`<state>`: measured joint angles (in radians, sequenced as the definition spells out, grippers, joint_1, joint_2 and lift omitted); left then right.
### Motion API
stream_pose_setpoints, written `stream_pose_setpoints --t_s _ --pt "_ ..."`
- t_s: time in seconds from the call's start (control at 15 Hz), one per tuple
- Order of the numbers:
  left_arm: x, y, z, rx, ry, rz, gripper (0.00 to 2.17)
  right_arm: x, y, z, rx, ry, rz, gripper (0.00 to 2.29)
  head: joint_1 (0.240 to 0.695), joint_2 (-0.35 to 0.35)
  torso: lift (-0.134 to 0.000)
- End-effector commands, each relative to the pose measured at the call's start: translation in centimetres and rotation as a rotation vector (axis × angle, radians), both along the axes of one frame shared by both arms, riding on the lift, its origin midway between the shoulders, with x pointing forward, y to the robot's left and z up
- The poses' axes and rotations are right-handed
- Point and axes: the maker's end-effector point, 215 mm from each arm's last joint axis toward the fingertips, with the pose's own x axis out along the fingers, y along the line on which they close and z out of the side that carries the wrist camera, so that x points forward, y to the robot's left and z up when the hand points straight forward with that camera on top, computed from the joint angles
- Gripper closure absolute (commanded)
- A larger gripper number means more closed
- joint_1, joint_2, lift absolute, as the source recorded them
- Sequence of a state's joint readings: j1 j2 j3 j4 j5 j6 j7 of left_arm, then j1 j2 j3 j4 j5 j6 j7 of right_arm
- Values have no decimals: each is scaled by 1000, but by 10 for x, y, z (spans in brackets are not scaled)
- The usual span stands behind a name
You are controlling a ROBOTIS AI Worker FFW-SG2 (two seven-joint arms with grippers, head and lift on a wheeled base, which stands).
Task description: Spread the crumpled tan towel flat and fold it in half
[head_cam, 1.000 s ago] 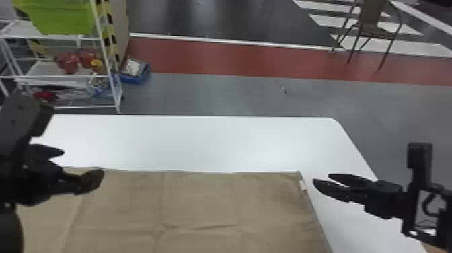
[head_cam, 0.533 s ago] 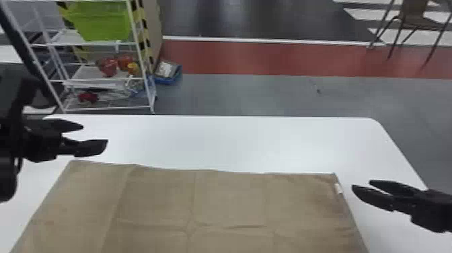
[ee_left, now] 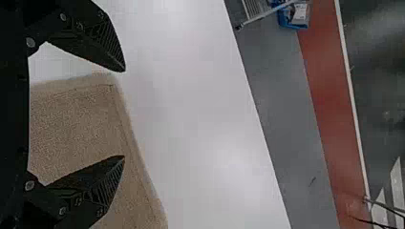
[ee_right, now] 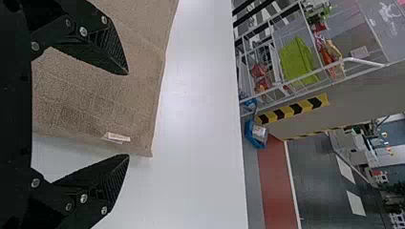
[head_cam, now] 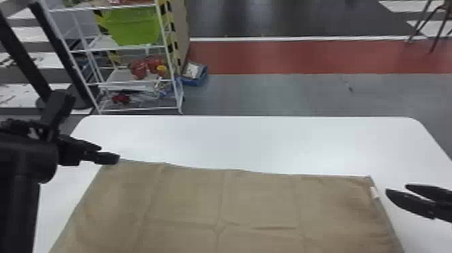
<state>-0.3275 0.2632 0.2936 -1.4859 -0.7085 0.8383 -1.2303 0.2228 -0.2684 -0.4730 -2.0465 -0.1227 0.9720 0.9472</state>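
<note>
The tan towel (head_cam: 215, 208) lies spread flat on the white table, with light creases and a small white tag at its far right corner. At its far left corner is my left gripper (head_cam: 109, 153), open; in the left wrist view the towel's corner (ee_left: 71, 124) lies beyond the spread fingers of the left gripper (ee_left: 125, 113). My right gripper (head_cam: 395, 190) is just right of the tagged corner. In the right wrist view the right gripper (ee_right: 129, 115) stands open, with the towel's tagged corner (ee_right: 138, 138) beyond the gap and nothing held.
The white table (head_cam: 255, 141) extends beyond the towel's far edge. Past it, on the floor at the left, stand a white wire shelf (head_cam: 178, 94) with a green bin (head_cam: 134, 27) and a blue box (head_cam: 196, 75). A chair (head_cam: 440, 20) is at the far right.
The head view has turned leftward, bringing more of the shelf in. My left gripper has shifted relative to the towel, now at its far left corner. Both grippers remain empty.
</note>
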Motion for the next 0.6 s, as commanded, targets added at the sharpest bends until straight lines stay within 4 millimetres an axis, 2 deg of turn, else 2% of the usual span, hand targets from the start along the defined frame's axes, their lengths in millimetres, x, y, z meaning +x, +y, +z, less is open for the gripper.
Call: stream_pose_setpoints --t_s 0.0,0.33,0.53 --pt "-4 13 -17 12 46 25 333 0 4 -2 2 2 8 313 695 82 -123" --pt "-3 28 -32 27 83 67 333 1 7 -5 -1 -1 19 316 695 117 -123" --pt "-1 28 -35 34 77 82 333 0 6 -5 0 0 20 316 695 123 -123"
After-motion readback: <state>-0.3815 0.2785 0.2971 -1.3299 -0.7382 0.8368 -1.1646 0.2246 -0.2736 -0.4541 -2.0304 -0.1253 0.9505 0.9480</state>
